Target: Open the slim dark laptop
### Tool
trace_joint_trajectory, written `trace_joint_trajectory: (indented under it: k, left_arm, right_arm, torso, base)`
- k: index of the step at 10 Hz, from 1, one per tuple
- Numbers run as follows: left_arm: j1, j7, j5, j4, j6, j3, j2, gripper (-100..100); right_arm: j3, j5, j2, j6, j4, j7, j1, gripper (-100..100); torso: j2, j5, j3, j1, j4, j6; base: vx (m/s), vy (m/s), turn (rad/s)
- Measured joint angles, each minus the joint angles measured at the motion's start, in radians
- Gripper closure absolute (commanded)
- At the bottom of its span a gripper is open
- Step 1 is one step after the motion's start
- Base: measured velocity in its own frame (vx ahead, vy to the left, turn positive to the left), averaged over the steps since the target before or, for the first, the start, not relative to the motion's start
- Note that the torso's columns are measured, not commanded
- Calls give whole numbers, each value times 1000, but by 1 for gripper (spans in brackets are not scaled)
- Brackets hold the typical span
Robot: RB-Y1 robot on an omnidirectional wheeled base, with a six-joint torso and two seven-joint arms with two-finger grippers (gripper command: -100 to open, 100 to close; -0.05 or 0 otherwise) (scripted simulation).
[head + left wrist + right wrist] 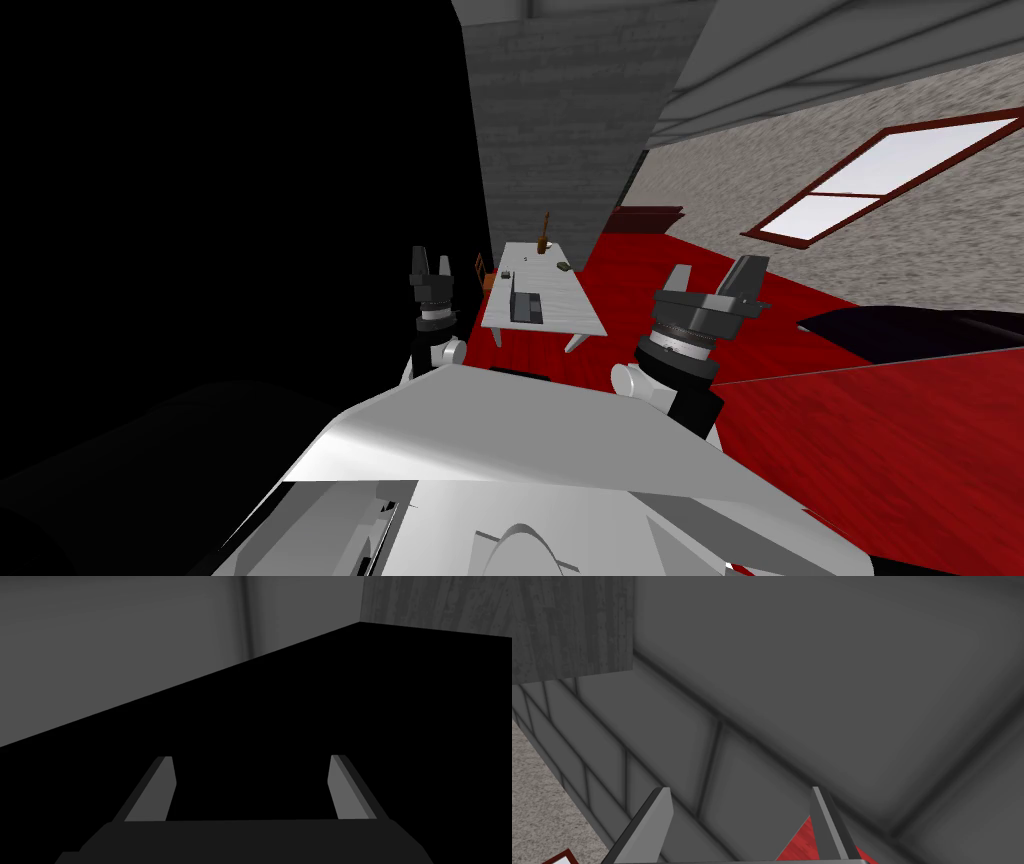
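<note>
1. Currently, the laptop (pixel 527 308) stands open, its lid raised from its dark base, on the near half of the white counter (pixel 565 298), close to the counter's left long edge.
2. The counter stands well ahead of both arms, with its long axis running away from the robot. Its far end carries a brown upright object (pixel 545 232) and a small dark item (pixel 562 267). A brownish chair (pixel 481 268) stands just beside the counter's left edge.
3. The left claw (pixel 431 262) is raised to the left of the counter, well apart from the laptop. In the left wrist view its fingers (pixel 150 791) stand wide apart, about a third of the picture's width. It holds nothing and touches nothing.
4. The right claw (pixel 718 282) is raised to the right of the counter, over the red floor (pixel 650 290). In the right wrist view its fingers (pixel 654 821) are equally spread. It holds nothing and touches nothing.
5. Red floor lies between the robot and the counter's near end, and along the counter's right long edge.
6. A black area (pixel 230 200) lies to the left. A grey wall (pixel 560 120) rises behind the counter's far end.
7. To the right, a window (pixel 880 175) with a dark red frame sits in a speckled wall. Low dark furniture (pixel 920 330) lies below it, well apart from the counter.
</note>
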State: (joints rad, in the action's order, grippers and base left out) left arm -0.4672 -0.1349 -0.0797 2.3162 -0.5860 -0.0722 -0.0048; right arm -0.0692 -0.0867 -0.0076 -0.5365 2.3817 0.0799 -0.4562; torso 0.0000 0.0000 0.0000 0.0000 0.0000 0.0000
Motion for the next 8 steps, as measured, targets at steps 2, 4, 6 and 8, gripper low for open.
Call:
trace_joint_trajectory:
  k: [2, 4, 6, 8]
  left_arm:
    - [0, 0, 0, 0, 0, 0, 0, 0]
    - [0, 0, 0, 0, 0, 0, 0, 0]
    - [0, 0, 0, 0, 0, 0, 0, 0]
    - [0, 0, 0, 0, 0, 0, 0, 0]
  right_arm:
    - [0, 0, 0, 0, 0, 0, 0, 0]
    - [0, 0, 0, 0, 0, 0, 0, 0]
    - [0, 0, 0, 0, 0, 0, 0, 0]
    - [0, 0, 0, 0, 0, 0, 0, 0]
  torso:
    - [104, 0, -209, 0, 105, 0]
    - [248, 0, -497, 0, 248, 0]
    - [396, 0, -792, 0, 396, 0]
    - [544, 0, -1087, 0, 544, 0]
  base:
    - [0, 0, 0]
    - [0, 0, 0]
    - [0, 0, 0]
    - [0, 0, 0]
